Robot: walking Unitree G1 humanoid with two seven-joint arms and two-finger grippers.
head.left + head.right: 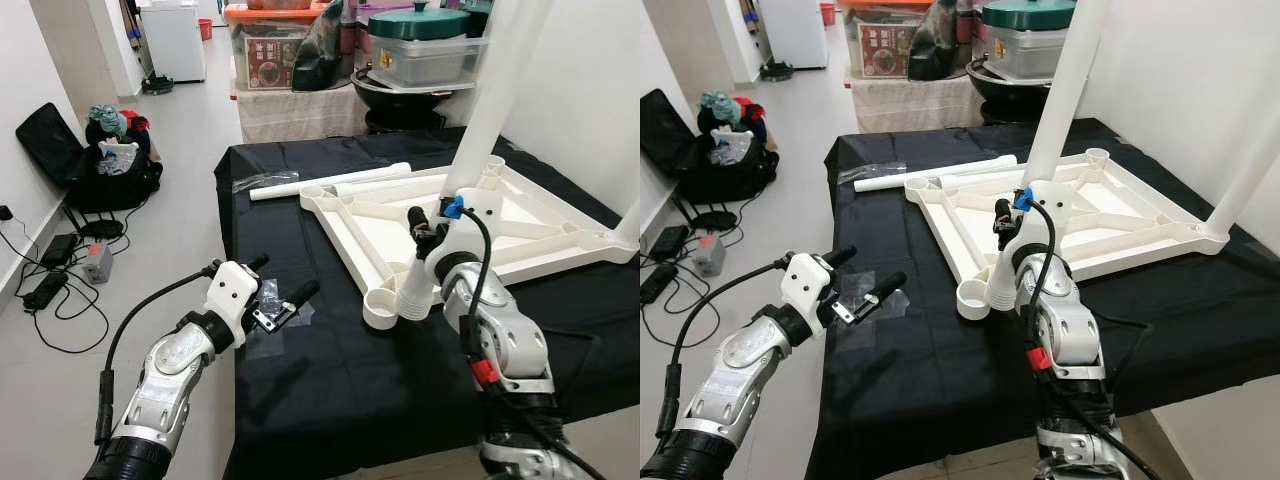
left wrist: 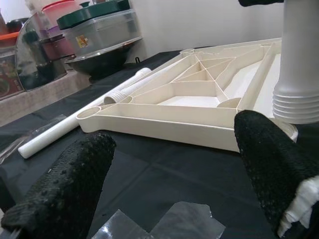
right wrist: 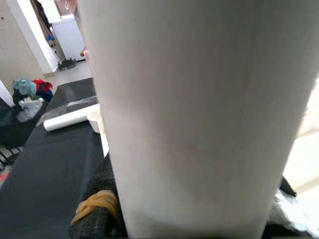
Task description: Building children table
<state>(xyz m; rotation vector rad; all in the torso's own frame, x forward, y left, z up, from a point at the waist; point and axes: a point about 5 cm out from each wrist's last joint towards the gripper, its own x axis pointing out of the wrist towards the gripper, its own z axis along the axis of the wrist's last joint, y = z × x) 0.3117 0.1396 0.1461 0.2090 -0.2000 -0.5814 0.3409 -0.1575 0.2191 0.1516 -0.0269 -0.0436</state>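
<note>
A white children's table frame (image 1: 520, 225) lies upside down on a black-covered table (image 1: 330, 390). My right gripper (image 1: 432, 232) is shut on a tall white table leg (image 1: 490, 90). The leg leans slightly, and its ribbed end (image 1: 412, 298) sits at the frame's near-left corner socket (image 1: 380, 308). In the right wrist view the leg (image 3: 199, 99) is right against the fingers (image 3: 97, 209). Another leg (image 1: 630, 205) stands in the right corner. My left gripper (image 1: 285, 277) hovers open and empty near the table's left edge, pointing at the frame (image 2: 199, 99).
Two loose white legs (image 1: 275, 187) (image 1: 385, 185) lie at the frame's far side. Clear plastic wrap (image 1: 275, 335) lies under my left gripper. Behind the table stand storage boxes and pots (image 1: 420, 45). A black bag (image 1: 90, 160) and cables (image 1: 50, 285) are on the floor at left.
</note>
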